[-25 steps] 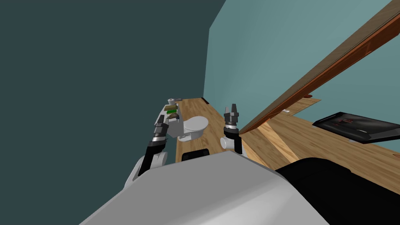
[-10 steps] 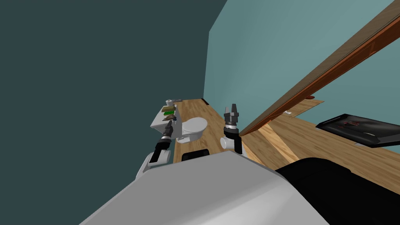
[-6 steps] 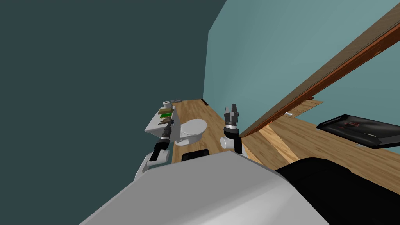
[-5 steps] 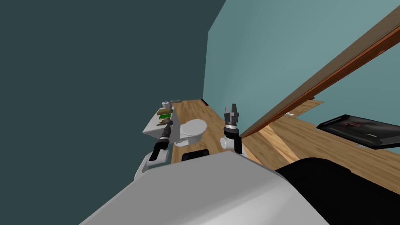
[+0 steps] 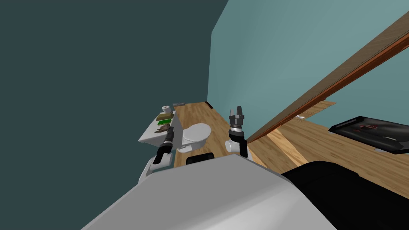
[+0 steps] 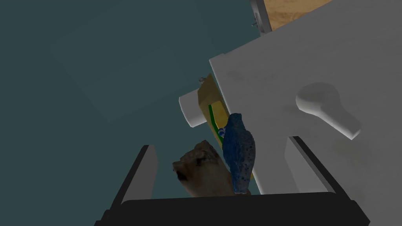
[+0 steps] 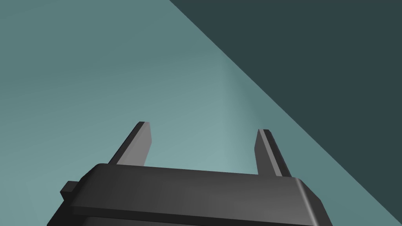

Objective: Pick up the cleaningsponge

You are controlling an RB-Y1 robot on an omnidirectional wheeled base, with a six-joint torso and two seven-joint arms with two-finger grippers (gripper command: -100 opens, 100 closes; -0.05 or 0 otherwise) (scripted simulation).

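**While the left gripper (image 6: 220, 145) holds its jaws apart, the sponge (image 6: 238, 153) sits between them**

I think the sponge is the rough blue pad on top of the white tank (image 6: 275, 78). It looks soft and light, so pinch its thin edges. A brown lump (image 6: 200, 170) touches it, crowding the jaws. Far off, the right gripper (image 7: 203, 127) has its jaws apart too.

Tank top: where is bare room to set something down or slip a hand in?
Bare: the near end of the tank top, between the brown lump and the near edge. Crowded: beyond that, where lump, green pad, tan pad and roll sit in a row. The left gripper's open fingers straddle the lump, with a blue piece beside it.
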